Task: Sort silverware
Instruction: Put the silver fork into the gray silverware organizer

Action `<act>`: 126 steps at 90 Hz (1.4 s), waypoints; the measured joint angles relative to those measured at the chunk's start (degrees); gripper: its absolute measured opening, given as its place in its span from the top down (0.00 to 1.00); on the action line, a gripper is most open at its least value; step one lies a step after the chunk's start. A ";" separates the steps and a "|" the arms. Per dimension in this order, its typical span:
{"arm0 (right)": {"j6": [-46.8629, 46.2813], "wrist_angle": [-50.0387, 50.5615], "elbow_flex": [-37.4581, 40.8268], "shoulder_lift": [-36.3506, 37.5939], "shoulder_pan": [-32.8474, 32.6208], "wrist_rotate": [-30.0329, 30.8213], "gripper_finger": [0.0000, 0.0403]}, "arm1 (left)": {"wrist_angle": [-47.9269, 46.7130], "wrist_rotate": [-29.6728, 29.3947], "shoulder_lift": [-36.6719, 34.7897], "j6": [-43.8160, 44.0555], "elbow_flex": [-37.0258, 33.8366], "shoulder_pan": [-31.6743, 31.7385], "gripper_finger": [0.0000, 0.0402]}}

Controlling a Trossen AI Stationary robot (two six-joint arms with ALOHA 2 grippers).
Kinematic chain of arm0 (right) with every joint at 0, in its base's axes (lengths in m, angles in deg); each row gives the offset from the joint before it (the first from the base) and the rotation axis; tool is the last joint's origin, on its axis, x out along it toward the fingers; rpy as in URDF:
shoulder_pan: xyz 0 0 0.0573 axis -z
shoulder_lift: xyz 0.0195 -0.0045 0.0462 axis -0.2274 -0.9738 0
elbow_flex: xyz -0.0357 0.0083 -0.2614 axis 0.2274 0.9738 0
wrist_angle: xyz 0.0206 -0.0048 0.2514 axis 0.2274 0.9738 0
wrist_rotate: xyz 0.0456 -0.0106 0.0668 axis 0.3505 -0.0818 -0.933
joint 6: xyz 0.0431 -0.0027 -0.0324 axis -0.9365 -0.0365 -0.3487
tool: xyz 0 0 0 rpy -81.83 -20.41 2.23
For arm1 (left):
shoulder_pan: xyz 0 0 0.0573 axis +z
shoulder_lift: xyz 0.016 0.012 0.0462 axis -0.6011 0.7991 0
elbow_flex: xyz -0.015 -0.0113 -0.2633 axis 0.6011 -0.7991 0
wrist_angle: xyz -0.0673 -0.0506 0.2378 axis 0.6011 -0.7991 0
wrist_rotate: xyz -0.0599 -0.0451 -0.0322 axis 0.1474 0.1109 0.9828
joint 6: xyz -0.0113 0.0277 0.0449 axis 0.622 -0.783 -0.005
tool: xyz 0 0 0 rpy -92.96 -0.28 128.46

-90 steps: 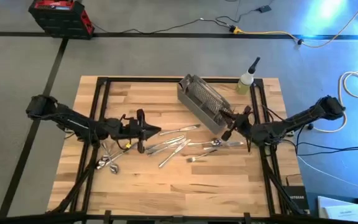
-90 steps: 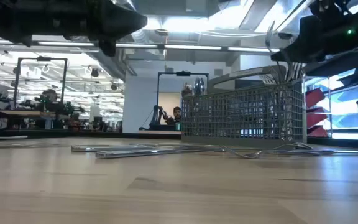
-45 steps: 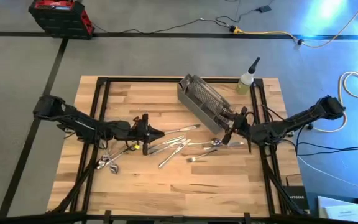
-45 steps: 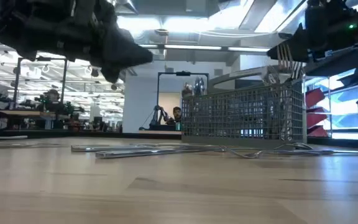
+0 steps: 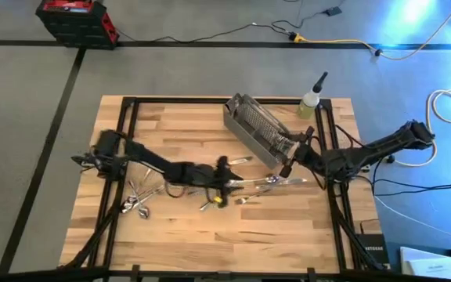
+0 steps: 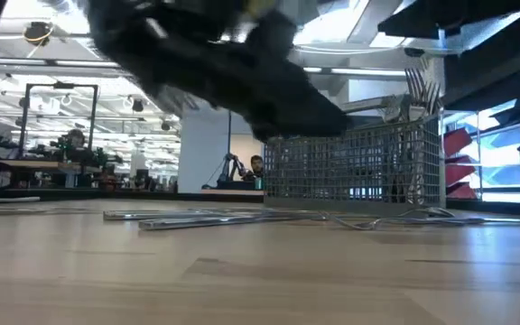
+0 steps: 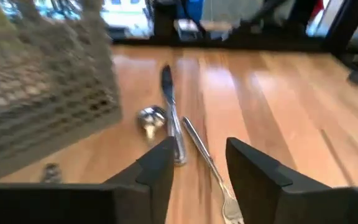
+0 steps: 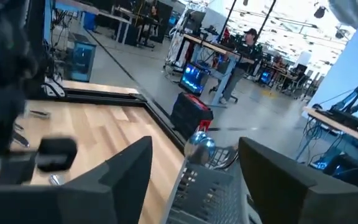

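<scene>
Sorted: a few forks (image 6: 420, 86) are seen upright in the mesh basket (image 5: 258, 129).
Left: many pieces (image 5: 245, 182) remain mid-desk (image 5: 210, 227).
Left pincer (image 7: 197, 163): apart, empty.
Right pincer (image 8: 194, 155): apart above the basket.

On the table (image 5: 210, 235), the mesh basket (image 5: 257, 129) lies far and right of centre. Loose silverware (image 5: 245, 182) is spread near the basket toward the middle, and a second cluster (image 5: 138, 200) sits at the left. A bottle (image 5: 310, 103) stands right of the basket.
</scene>
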State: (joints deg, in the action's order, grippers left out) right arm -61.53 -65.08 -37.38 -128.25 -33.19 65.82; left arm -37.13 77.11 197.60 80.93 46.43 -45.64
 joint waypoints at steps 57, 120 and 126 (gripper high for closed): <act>0.05 6.85 -4.12 0.00 -9.23 9.52 0.45 | -28.58 -2.35 10.80 12.05 22.51 -2.21 0.64; -8.76 4.75 -4.09 0.00 -9.23 8.95 0.47 | -28.89 -1.20 15.90 4.69 22.70 -2.19 0.86; -10.09 4.32 -4.08 0.13 -9.19 5.59 0.48 | -29.10 -0.94 15.86 2.62 22.68 -2.14 0.94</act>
State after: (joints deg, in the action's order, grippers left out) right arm -71.63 -60.75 -41.46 -128.11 -42.38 71.41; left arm -66.23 76.18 213.47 83.55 69.11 -47.78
